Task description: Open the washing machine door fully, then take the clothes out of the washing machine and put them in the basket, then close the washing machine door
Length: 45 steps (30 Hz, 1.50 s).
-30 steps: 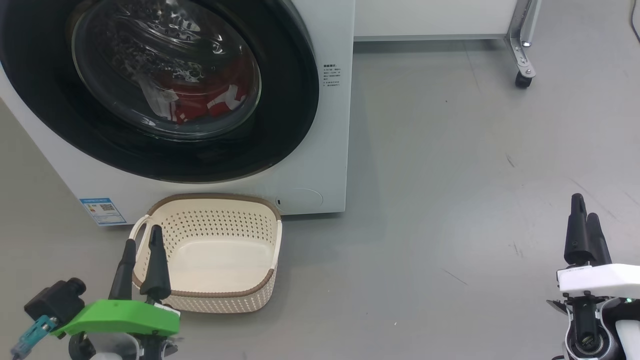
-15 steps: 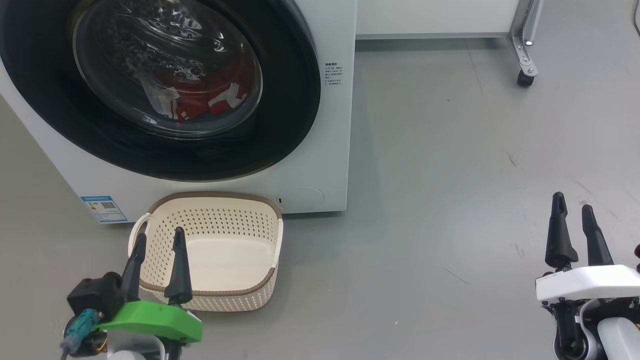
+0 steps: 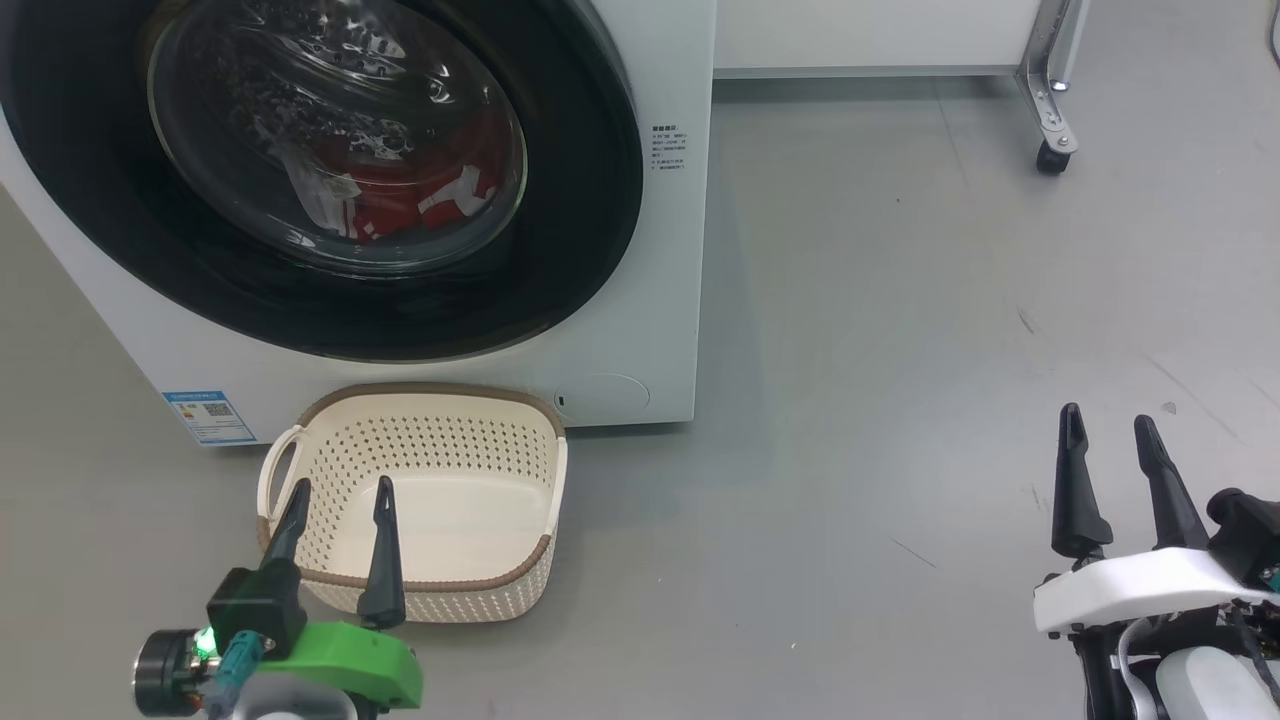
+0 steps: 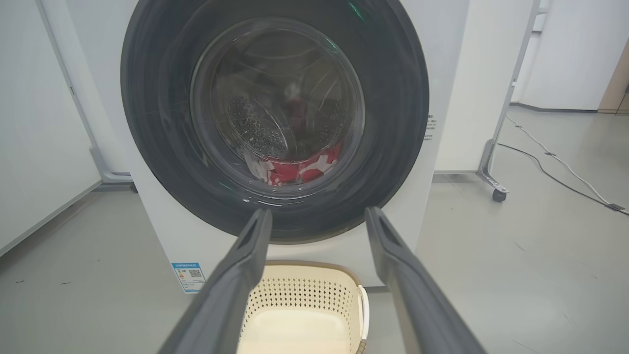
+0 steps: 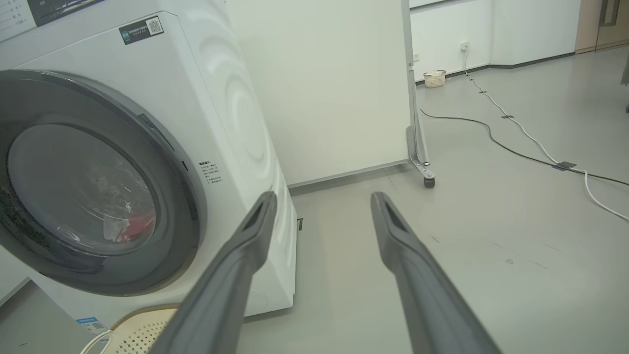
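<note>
Step 1 of 3, not begun: the washing machine door (image 3: 330, 120) was shut flush on the washing machine (image 3: 660, 300). Left to right, head view: blue label (image 3: 205, 415) low on the front panel. Left gripper (image 3: 342, 484) sat on the near side of the basket (image 3: 430, 390), fingers spread wide, nothing in them, aimed at the door's lower half per its wrist view. Basket was empty, on the floor (image 3: 900, 350), right against the machine's foot, below the door. Clothes (image 3: 400, 205) lay at the bottom of the drum (image 4: 255, 132), red-and-white through the door. Right gripper (image 3: 1107, 418) was well off to the right over bare floor, also spread and empty. Next move, as I read it: one arm had to reach the door rim, probably the slot (image 5: 156, 132) on its right edge that looked like the handle, hook it and swing it clear without knocking the basket. Counts: one blue label, one basket by the machine, one door, one machine, two grippers. Clothes were one red heap, pieces not separable from here.
</note>
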Motion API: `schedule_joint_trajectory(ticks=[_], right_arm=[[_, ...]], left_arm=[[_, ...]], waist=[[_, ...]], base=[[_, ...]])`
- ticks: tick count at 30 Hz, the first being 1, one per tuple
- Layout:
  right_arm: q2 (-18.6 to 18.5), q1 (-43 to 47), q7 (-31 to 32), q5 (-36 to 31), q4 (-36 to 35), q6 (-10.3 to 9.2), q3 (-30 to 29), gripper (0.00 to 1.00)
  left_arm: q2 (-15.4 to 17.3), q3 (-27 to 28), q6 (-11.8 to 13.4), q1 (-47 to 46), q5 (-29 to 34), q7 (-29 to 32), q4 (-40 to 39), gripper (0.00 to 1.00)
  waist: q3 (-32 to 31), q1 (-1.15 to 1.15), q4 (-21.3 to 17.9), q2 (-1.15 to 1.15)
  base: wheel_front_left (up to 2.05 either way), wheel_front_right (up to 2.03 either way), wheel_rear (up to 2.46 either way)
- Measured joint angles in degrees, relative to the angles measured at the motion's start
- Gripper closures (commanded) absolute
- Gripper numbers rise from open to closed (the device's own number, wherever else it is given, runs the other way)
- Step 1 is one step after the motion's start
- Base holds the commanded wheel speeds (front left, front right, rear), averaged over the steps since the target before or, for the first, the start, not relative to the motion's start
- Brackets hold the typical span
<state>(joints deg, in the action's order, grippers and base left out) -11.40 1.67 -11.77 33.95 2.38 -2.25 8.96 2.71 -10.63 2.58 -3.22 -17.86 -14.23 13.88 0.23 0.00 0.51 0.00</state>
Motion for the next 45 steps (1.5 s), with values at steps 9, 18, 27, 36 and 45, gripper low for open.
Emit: schedule_joint_trajectory(ticks=[9,18,27,36,45], right_arm=[[-0.9,0.0,0.5,-3.4,1.8,-0.97,1.6,0.00],[-0.9,0.0,1.4,-3.5,3.1,-1.43,2.2,0.00],[-0.8,0.0,2.6,-4.1,4.9,-1.96,2.6,0.00],[-0.7,0.0,2.6,-4.4,5.1,-2.01,2.7,0.00],[-0.4,0.0,2.6,-4.4,5.3,-2.05,2.6,0.00]], left_arm=[[-0.1,-0.4,0.8,0.0,1.4,0.0,2.5,0.00],[-0.1,-0.4,1.7,0.0,1.2,0.0,5.1,0.00],[-0.2,-0.7,2.5,0.0,-0.4,0.0,7.3,0.00],[-0.2,-1.1,2.9,-0.1,-1.3,0.0,7.7,0.00],[-0.2,-1.4,3.1,-0.8,-1.7,0.0,7.9,0.00]], waist=[[0.0,0.00,0.0,0.00],[-0.2,0.00,0.1,0.00],[-0.5,0.00,0.1,0.00],[-0.5,0.00,0.0,0.00],[-0.3,0.00,0.0,0.00]], base=[[0.00,0.00,0.00],[0.00,0.00,0.00],[0.00,0.00,0.00],[0.00,0.00,0.00],[0.00,0.00,0.00]])
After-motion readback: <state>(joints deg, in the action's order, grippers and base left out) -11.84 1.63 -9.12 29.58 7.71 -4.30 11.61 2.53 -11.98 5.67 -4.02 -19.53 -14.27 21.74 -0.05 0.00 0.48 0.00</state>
